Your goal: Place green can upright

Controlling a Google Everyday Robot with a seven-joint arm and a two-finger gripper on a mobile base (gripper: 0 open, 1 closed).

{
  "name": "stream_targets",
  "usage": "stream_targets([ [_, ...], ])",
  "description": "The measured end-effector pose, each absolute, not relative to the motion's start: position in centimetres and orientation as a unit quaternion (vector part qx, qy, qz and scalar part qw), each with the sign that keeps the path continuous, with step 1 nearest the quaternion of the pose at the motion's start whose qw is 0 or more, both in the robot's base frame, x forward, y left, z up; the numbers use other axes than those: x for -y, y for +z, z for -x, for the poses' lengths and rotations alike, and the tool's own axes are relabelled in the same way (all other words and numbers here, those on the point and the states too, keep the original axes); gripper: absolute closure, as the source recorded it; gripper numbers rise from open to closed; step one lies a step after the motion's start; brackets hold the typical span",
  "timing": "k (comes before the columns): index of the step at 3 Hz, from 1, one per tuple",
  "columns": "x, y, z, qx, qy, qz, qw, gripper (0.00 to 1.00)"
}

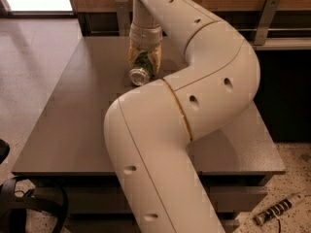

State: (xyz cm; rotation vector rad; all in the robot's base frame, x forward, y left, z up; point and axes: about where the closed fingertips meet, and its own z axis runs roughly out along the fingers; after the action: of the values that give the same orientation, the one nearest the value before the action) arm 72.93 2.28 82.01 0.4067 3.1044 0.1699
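Observation:
The green can (141, 69) lies on its side on the grey table (73, 110), its silver end facing the camera. My gripper (144, 58) reaches down onto it near the table's far middle. Its two yellowish fingers (133, 57) are shut against the can's sides. The can's far end is hidden behind the gripper. My white arm covers the middle and right of the view.
A wood-panelled wall with metal brackets (265, 18) runs behind the table. A dark counter (286, 72) stands to the right. Black cables (29, 208) lie on the floor at the bottom left, and a ridged tool (277, 210) at the bottom right.

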Motion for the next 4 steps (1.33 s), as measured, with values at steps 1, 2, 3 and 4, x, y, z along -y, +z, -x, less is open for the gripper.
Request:
stream_targets([
  [1, -2.3, 82.0, -73.1, -0.990, 0.055, -0.130, 0.005, 1.00],
  [2, -2.3, 82.0, -73.1, -0.990, 0.055, -0.130, 0.005, 1.00],
  [3, -1.3, 82.5, -72.7, -0.988, 0.053, -0.143, 0.014, 1.00],
  [4, 2.1, 84.4, -71.0, -0.982, 0.065, -0.171, 0.049, 1.00],
])
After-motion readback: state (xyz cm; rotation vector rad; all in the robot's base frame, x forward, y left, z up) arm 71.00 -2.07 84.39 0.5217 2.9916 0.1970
